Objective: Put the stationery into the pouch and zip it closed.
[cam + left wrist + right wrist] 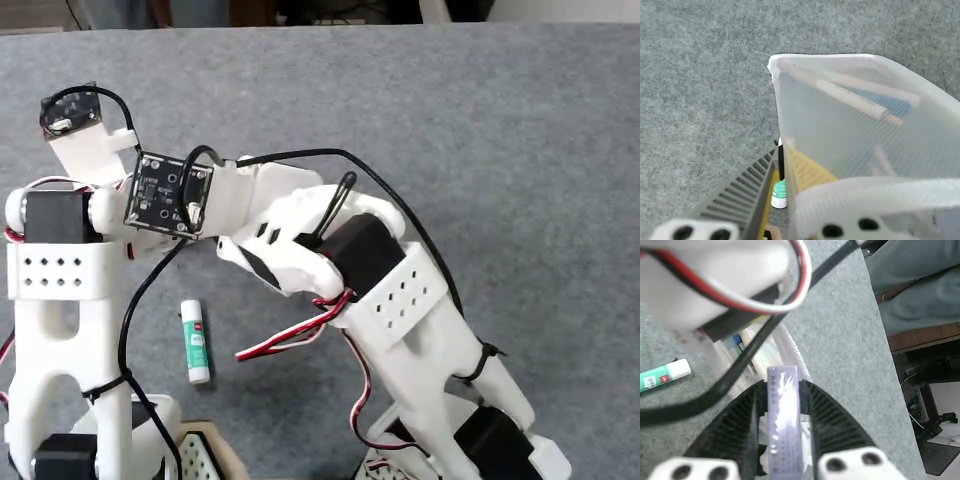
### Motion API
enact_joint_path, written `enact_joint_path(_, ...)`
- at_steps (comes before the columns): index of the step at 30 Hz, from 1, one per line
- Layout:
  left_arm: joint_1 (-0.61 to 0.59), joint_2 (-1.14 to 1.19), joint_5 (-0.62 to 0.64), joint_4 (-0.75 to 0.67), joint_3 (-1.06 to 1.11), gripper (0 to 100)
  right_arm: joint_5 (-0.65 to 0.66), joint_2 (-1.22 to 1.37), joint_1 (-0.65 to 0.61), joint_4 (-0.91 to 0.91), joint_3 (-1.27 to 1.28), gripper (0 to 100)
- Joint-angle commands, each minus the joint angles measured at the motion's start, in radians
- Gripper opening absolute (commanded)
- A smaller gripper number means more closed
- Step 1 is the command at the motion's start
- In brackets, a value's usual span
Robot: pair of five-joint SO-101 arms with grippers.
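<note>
Left gripper (789, 172) clamps the pouch (850, 145) edge, pens (850, 97) inside. Right gripper (782, 386) pinches a ruler (784, 430) by the pouch's mouth. Glue stick (194, 341) lies near the pouch.

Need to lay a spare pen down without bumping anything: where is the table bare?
Bare table runs along the far edge and down the right side, past the arms. The near left is crowded: both arms meet over the pouch, the right gripper holds a ruler, and the glue stick lies between them.
</note>
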Motion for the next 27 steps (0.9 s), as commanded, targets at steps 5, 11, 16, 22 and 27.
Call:
enact_joint_path(5,-0.008,0.003,0.005,0.025,0.039,3,0.008,-0.028,0.029,0.038,-0.004,23.5)
enact_joint_path(11,-0.004,0.003,0.005,0.023,0.035,3,0.008,-0.028,0.032,0.040,-0.004,23.7)
enact_joint_path(16,-0.007,0.003,0.005,0.023,0.035,3,0.008,-0.028,0.035,0.037,-0.005,23.7)
enact_joint_path(22,-0.019,0.003,0.005,0.021,0.015,3,0.002,-0.030,0.117,0.044,-0.088,23.7)
enact_joint_path(27,-0.124,0.003,0.009,0.021,-0.036,3,0.002,-0.030,0.170,0.176,-0.185,23.7)
